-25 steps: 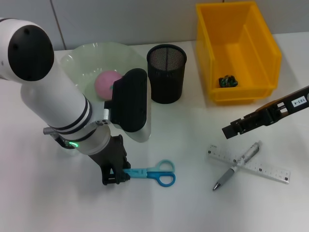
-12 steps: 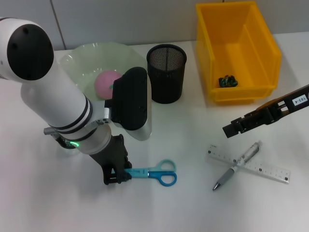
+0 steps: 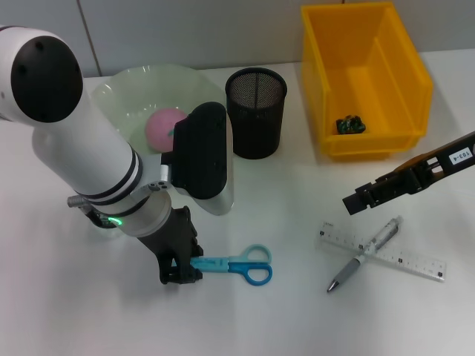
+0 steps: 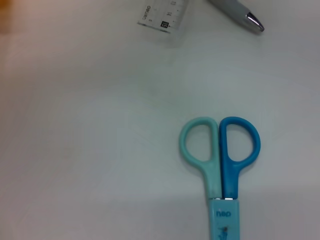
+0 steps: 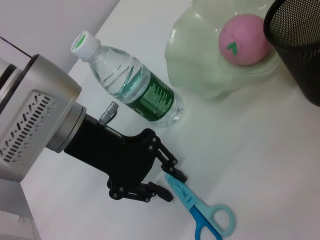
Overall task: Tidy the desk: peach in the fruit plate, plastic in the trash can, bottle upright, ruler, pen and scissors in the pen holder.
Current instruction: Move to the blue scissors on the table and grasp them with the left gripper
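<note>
Left gripper [image 3: 180,268] sits low on the table [image 3: 44,311], lower left of centre in head view, fingers spread around the capped blade end of the blue scissors [image 3: 236,265], not closed on it; the right wrist view shows one fingertip [image 5: 176,175] beside the tip and the other clear of it. Scissors lie flat, handles pointing toward frame right. Above the left arm: pale green fruit plate [image 3: 119,93] with the pink peach [image 3: 165,127] in it. Water bottle [image 5: 132,87] stands upright just beside the plate, seen in the right wrist view. Black mesh pen holder [image 3: 256,111] is top centre, right of the plate. Yellow bin [image 3: 364,78] is upper right, with a small dark green scrap [image 3: 349,124] on its floor. Right gripper [image 3: 356,200] hovers at right, above the pen [image 3: 365,254] lying crossed over the clear ruler [image 3: 401,256]; cannot tell how its fingers are set.
</note>
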Tool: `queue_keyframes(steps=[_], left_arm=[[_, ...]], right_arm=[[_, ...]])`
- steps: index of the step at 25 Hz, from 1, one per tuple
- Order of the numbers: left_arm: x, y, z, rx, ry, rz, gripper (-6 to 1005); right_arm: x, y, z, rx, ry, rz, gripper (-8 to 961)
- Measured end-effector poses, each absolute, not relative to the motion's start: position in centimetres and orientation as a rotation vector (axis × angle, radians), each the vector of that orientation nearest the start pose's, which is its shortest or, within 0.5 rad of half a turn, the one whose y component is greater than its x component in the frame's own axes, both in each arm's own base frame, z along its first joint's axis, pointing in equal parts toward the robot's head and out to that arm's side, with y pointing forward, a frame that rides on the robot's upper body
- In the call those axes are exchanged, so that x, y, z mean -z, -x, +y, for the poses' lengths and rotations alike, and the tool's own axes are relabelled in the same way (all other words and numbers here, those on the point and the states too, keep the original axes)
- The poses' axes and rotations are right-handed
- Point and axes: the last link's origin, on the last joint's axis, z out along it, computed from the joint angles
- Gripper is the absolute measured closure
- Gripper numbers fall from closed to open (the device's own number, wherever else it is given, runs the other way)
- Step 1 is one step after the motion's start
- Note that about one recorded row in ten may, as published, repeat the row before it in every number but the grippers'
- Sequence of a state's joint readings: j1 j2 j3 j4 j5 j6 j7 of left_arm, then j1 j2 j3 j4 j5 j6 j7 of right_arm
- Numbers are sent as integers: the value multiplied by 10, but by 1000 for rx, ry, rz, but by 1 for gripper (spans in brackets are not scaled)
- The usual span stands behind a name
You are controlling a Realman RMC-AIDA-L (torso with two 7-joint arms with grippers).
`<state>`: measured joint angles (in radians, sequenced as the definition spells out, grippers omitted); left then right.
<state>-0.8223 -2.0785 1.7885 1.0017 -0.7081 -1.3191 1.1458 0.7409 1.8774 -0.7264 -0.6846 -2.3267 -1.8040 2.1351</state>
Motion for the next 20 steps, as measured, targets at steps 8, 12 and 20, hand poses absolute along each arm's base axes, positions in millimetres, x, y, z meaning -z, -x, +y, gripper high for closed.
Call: queue_keyframes(steps=[8,12,20], left_arm=[[98,152,349,-801,3001,216,684],[98,152,350,-799,2995,216,684],[98,152,350,-805,2992,219,690]], right_arm=[[-65,-242,358,-162,2831,1415,215],[-64,-242,358,-163,2832,1417,215],[-64,-243,357,-164,2832,1418,215]])
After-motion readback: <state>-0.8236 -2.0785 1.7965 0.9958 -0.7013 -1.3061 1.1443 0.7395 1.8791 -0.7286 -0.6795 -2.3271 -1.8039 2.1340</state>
